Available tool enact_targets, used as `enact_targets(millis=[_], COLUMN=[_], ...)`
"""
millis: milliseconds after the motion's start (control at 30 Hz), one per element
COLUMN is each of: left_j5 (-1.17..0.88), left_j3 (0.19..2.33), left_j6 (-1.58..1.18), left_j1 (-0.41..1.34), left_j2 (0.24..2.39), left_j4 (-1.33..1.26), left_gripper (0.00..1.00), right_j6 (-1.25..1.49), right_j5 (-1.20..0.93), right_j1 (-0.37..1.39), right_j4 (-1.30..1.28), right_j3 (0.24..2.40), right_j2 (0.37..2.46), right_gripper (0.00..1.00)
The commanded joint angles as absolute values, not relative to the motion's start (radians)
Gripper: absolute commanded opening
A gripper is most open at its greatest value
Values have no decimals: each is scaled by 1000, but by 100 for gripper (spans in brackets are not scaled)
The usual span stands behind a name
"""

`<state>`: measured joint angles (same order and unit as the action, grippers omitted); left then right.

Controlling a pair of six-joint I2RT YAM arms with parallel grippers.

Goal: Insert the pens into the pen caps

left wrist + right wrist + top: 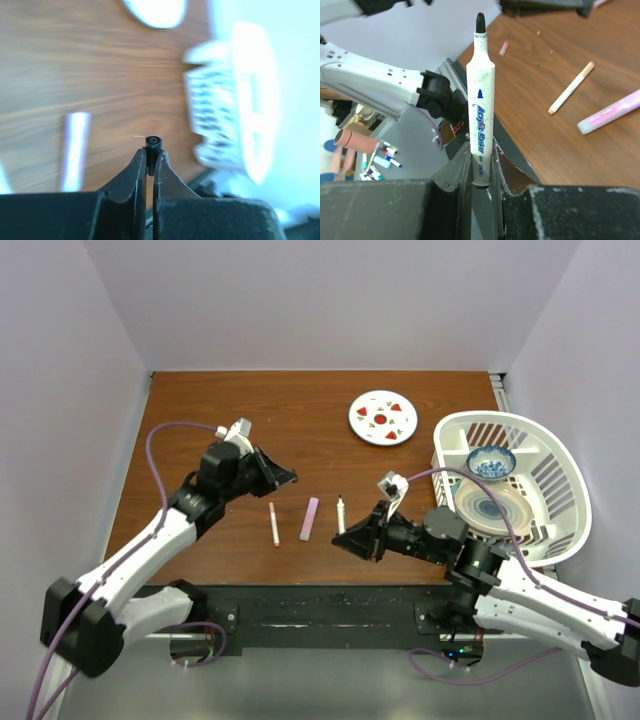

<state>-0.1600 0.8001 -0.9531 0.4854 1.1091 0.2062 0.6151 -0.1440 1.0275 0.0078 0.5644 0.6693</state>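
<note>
My right gripper (345, 538) (481, 156) is shut on the rear end of a white marker (480, 100) with a black tip; the marker (341, 513) points toward the far side. My left gripper (288, 478) (151, 153) is shut on a small black tubular cap (153, 145), its open end facing away, held above the table. A pale pink marker (310, 518) (615, 112) and a thin white stick with a reddish end (274, 525) (571, 87) lie on the table between the arms. A tiny pink piece (504, 47) lies farther off.
A round white plate with red marks (383, 418) sits at the back. A white basket (500, 420) at the right holds a blue bowl (491, 462) and a patterned plate (495, 508). The table's near edge runs just below the pens.
</note>
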Motion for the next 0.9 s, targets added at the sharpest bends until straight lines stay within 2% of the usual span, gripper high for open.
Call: enact_targets(millis=[0, 333, 867], left_j5=[-383, -397, -452], left_j3=[663, 566, 485], left_j6=[-996, -1055, -1075], left_j1=[517, 558, 558], left_j2=[961, 785, 807], left_j4=[-248, -407, -474], left_gripper=[0, 0, 0], right_j6=[672, 692, 704], right_j5=[-221, -222, -210], right_j1=[1034, 1035, 1049], right_j4=[213, 367, 382], right_j3=[500, 534, 569], right_j2=[724, 917, 986], right_gripper=[0, 0, 0])
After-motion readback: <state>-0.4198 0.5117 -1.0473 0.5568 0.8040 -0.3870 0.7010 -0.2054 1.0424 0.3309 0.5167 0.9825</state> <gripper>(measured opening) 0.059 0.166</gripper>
